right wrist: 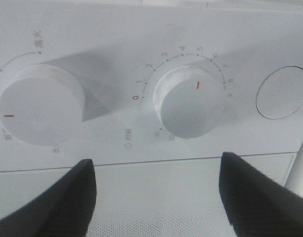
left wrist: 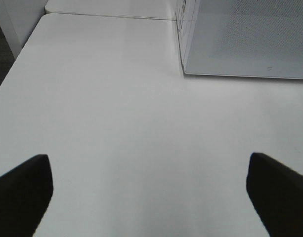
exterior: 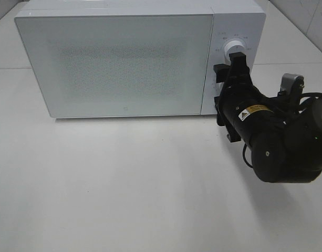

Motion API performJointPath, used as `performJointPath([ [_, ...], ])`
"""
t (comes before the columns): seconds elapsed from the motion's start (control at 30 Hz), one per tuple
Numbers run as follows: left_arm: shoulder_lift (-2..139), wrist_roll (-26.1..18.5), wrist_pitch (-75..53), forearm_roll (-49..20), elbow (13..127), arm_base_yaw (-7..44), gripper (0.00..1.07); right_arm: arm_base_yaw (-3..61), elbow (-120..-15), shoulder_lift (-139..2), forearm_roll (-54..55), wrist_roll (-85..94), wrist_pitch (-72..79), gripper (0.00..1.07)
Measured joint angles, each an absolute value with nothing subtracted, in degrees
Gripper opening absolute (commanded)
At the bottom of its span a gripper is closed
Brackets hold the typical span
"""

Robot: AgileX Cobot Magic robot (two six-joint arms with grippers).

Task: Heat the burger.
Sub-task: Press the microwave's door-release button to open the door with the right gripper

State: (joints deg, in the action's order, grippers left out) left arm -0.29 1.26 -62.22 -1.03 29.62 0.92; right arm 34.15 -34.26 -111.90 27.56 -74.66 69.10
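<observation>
I see a white box-shaped microwave oven at 12 o'clock on the plain white tabletop. Its speckled frosted door is shut. I cannot tell where the burger is, as none of my three views shows it.

The oven's narrow white control panel sits at 3 o'clock of the door. My black right arm reaches in from about 4 o'clock and puts the right gripper right up at that panel.

The right wrist camera shows two round white dials side by side. One is a power dial with a red tick. The other is a timer dial, whose red tick is turned off the red zero toward the middle digits of its printed scale. Beyond the timer dial is a flat round white button. The right jaws stand well apart with nothing between them, and the dark fingers are clear of both dials.

The left gripper hangs over bare tabletop, its jaws spread as wide as they go and holding nothing. A corner of the oven shows beyond it.
</observation>
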Motion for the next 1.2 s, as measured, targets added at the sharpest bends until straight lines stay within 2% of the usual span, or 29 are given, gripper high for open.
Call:
performJointPath([
  [0.27, -0.3, 1.3, -62.2, -1.0, 29.6, 0.9, 1.00, 34.1, -29.5, -103.2, 27.4, -62.4, 66.5, 0.69],
  [0.43, -0.3, 1.3, -62.2, -1.0, 29.6, 0.9, 1.00, 34.1, -28.9, -96.1, 27.4, -44.9, 54.9, 0.69],
  [0.57, -0.3, 1.3, -62.2, -1.0, 29.6, 0.9, 1.00, 34.1, -28.8, -90.1, 27.4, -23.9, 43.1, 0.78],
  [0.63, -0.3, 1.3, -62.2, -1.0, 29.6, 0.9, 1.00, 34.1, -28.8, -89.2, 27.4, -20.6, 41.4, 0.79],
  [0.67, -0.3, 1.3, -62.2, -1.0, 29.6, 0.9, 1.00, 34.1, -28.7, -87.0, 27.4, -13.1, 37.1, 0.80],
  [0.77, -0.3, 1.3, -62.2, -1.0, 29.6, 0.9, 1.00, 34.1, -28.8, -84.0, 27.4, -4.8, 30.2, 0.79],
  [1.07, -0.3, 1.3, -62.2, -1.0, 29.6, 0.9, 1.00, 34.1, -28.8, -75.6, 26.8, 4.7, 10.8, 0.76],
  [1.2, -0.3, 1.3, -62.2, -1.0, 29.6, 0.9, 1.00, 34.1, -28.8, -70.4, 23.0, 5.2, 0.0, 0.76],
])
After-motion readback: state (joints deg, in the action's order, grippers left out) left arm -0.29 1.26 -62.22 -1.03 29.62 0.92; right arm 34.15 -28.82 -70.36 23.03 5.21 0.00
